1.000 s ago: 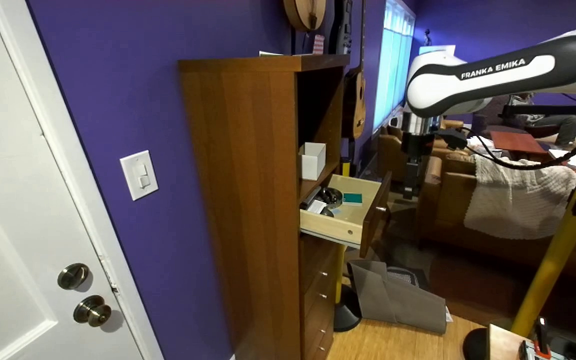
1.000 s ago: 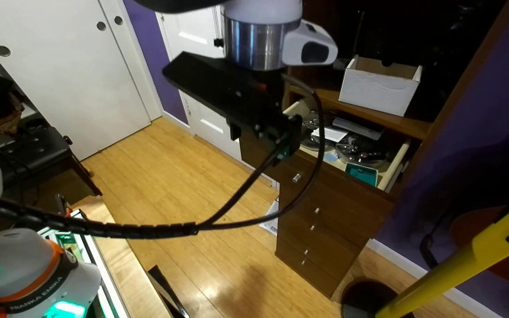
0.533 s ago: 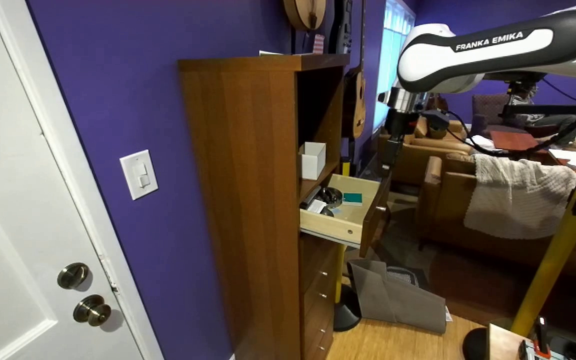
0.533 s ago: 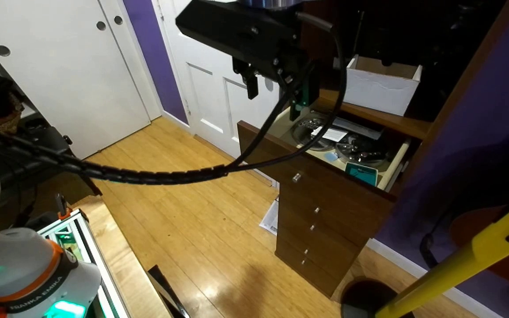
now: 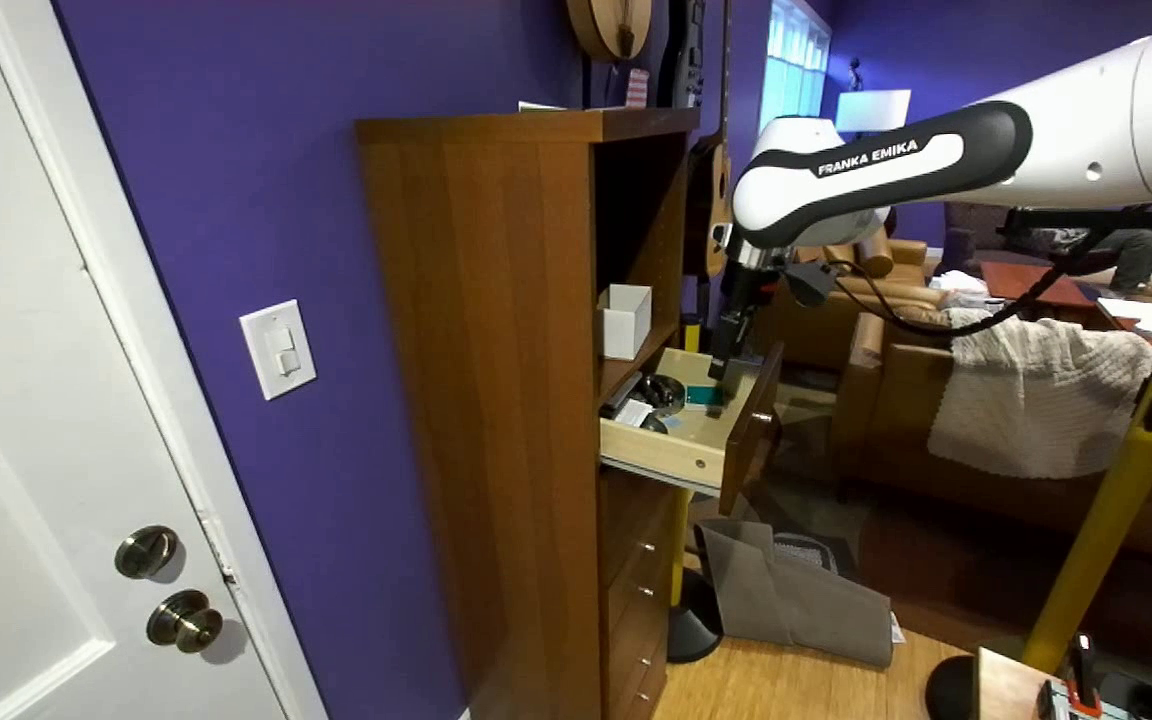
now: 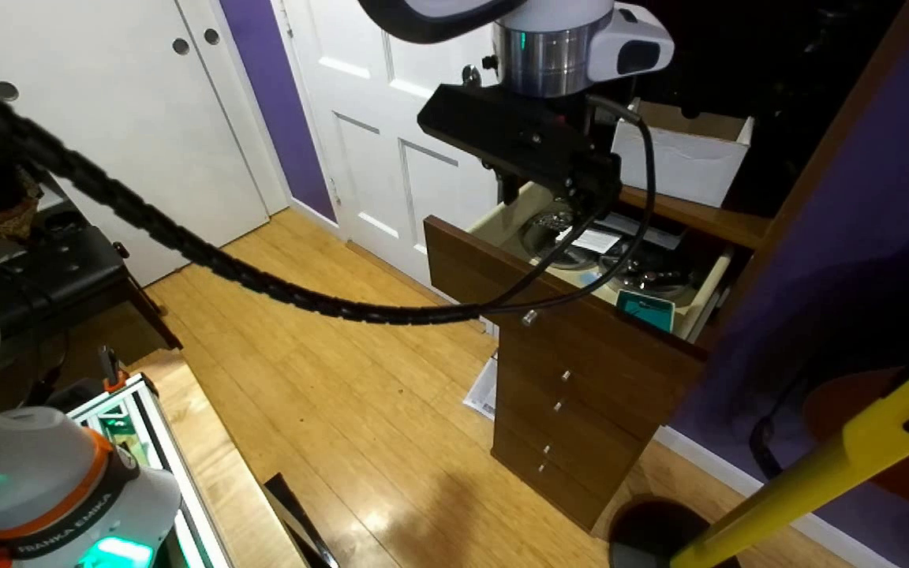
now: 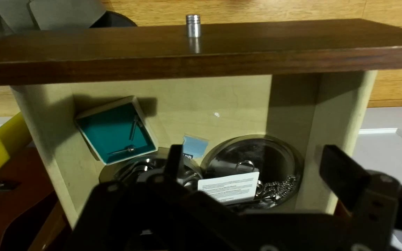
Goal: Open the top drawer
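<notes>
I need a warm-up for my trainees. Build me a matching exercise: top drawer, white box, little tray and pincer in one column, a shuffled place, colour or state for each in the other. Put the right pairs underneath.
Column one
1. Top drawer
2. White box
3. Little tray
4. Pincer

Column two
A. Teal inside
B. Jaws spread apart
C. On the shelf
D. Slid open

Right pairs: 1-D; 2-C; 3-A; 4-B

Inside top drawer (image 7: 232,94): two dishes (image 7: 274,165), one box (image 7: 112,125), one white card (image 7: 229,187). Front: one knob (image 7: 193,26). Below: four knobs (image 6: 566,375).
</notes>
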{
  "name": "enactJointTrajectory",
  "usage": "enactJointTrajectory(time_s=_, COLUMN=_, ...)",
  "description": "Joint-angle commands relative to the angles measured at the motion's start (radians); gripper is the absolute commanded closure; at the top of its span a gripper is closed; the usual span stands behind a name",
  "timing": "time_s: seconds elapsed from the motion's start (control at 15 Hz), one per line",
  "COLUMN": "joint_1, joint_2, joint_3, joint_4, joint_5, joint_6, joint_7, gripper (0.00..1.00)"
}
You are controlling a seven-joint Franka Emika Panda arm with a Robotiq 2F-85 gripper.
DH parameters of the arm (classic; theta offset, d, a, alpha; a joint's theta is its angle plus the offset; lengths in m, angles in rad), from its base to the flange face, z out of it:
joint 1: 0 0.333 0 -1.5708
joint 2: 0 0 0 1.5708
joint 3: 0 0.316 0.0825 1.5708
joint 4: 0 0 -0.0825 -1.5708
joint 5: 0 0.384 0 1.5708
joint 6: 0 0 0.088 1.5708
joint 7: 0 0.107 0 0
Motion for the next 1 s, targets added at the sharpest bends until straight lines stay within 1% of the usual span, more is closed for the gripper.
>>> enactJointTrajectory(time_s=0.0, joint_1=-0.012, joint_2=0.055, joint_3=0.011, joint_4=0.031, joint_5=-0.012, joint_6=0.004, joint_7=0.003, gripper=0.00)
enactJointTrajectory(time_s=0.2, joint_1=-0.017, joint_2=0.078, joint_3=0.018, joint_4=0.040, joint_5=-0.022, joint_6=0.006, joint_7=-0.003, gripper=0.00)
enactJointTrajectory(time_s=0.47, joint_1=-0.022, joint_2=0.100, joint_3=0.023, joint_4=0.055, joint_5=-0.034, joint_6=-0.021, joint_7=0.002, gripper=0.00)
enactJointTrajectory(time_s=0.8, joint_1=-0.023, joint_2=0.121, joint_3=0.027, joint_4=0.069, joint_5=-0.074, joint_6=-0.081, joint_7=0.023, gripper=0.00)
enactJointTrajectory(time_s=0.93, joint_1=-0.022, joint_2=0.125, joint_3=0.027, joint_4=0.072, joint_5=-0.109, joint_6=-0.114, joint_7=0.046, gripper=0.00)
